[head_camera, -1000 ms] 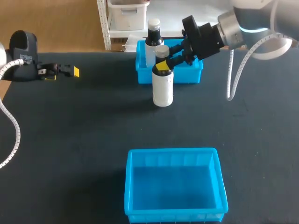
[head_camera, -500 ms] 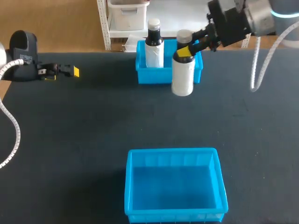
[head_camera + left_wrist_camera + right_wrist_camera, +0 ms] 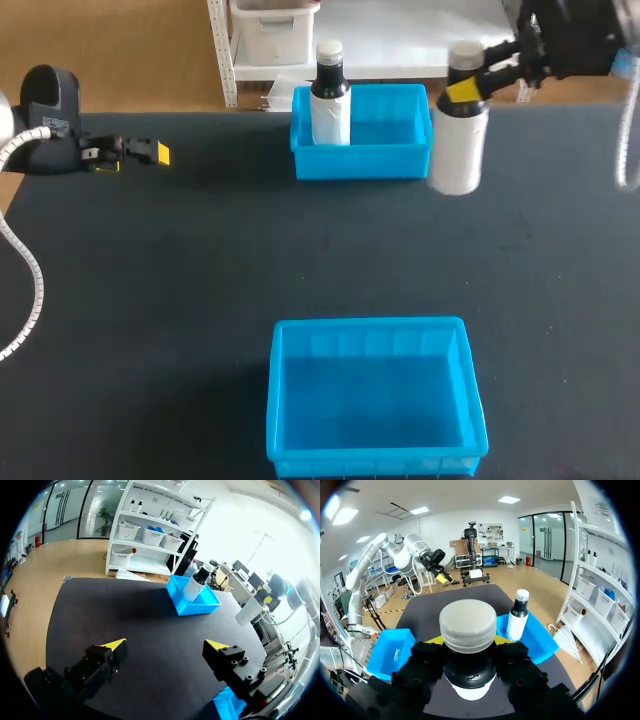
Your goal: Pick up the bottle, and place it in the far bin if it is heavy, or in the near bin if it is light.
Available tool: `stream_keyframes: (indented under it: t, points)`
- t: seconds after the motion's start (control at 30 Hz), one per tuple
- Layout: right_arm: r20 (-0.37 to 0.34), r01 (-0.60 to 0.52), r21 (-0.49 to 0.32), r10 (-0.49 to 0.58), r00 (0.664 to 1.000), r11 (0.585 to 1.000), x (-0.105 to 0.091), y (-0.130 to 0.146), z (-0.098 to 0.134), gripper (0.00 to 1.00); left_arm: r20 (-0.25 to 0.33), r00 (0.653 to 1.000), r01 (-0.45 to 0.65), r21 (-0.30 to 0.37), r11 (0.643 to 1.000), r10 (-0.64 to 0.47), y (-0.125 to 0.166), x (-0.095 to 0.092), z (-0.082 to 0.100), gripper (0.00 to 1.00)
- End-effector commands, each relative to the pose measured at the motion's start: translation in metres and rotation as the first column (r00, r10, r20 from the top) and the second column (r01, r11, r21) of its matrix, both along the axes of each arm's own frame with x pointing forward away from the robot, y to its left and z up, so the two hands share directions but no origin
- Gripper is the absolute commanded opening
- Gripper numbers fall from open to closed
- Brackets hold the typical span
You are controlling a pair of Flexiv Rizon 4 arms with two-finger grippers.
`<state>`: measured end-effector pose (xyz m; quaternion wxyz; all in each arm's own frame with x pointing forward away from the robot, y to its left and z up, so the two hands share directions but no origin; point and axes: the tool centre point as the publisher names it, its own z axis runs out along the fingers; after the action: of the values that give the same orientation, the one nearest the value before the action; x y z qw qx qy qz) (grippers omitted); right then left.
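Right end effector (image 3: 466, 88) clamped on the neck of a smooth white cylindrical plastic bottle (image 3: 459, 150), upper right, just right of the far blue plastic bin (image 3: 362, 162). Left end effector (image 3: 150, 153) fingers spread apart, upper left, over the matte black desk (image 3: 150, 300).

Robotics lab, left arm (image 3: 48, 105), right arm (image 3: 575, 35), black worktable (image 3: 150, 300)

Bottle (image 3: 459, 150) neck apparently hidden behind right gripper (image 3: 466, 90).
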<state>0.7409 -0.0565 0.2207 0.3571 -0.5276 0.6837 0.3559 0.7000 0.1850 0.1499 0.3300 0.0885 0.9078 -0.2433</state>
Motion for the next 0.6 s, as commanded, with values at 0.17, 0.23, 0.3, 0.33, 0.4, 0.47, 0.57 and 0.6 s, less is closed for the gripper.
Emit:
stream_keyframes:
  t: [0.17,0.23,0.3,0.33,0.4,0.47,0.57,0.6]
  points:
    - [0.048,0.098,-0.034,-0.096,0.994,0.995,-0.039,-0.039,0.021,0.42,0.0,1.0,0.0,0.0,1.0,0.0,0.0,0.0,0.0,1.0]
    - [0.053,0.093,-0.039,-0.091,0.994,0.995,-0.046,-0.041,0.024,0.41,0.0,1.0,0.0,0.0,1.0,0.0,0.0,0.0,0.0,1.0]
    - [0.059,0.079,-0.043,-0.077,0.995,0.996,-0.055,-0.043,0.029,0.4,0.0,1.0,0.0,0.0,1.0,0.0,0.0,0.0,0.0,1.0]
    - [0.059,0.073,-0.043,-0.071,0.996,0.996,-0.058,-0.043,0.03,0.4,0.0,1.0,0.0,0.0,1.0,0.0,0.0,0.0,0.0,1.0]
    - [0.06,0.052,-0.044,-0.05,0.997,0.998,-0.069,-0.043,0.033,0.42,0.0,1.0,0.0,0.0,1.0,0.0,0.0,0.0,0.0,1.0]
    - [0.06,0.032,-0.045,-0.03,0.998,0.998,-0.078,-0.041,0.036,0.43,0.0,1.0,0.0,0.0,1.0,0.0,0.0,0.0,0.0,1.0]
    - [0.056,0.001,-0.038,0.001,0.998,0.999,-0.091,-0.036,0.038,0.43,0.0,1.0,0.0,0.0,1.0,0.0,0.0,0.0,0.0,1.0]
    - [0.058,-0.018,-0.035,0.02,0.998,0.999,-0.098,-0.031,0.041,0.43,0.0,1.0,0.0,0.0,1.0,0.0,0.0,0.0,0.0,1.0]
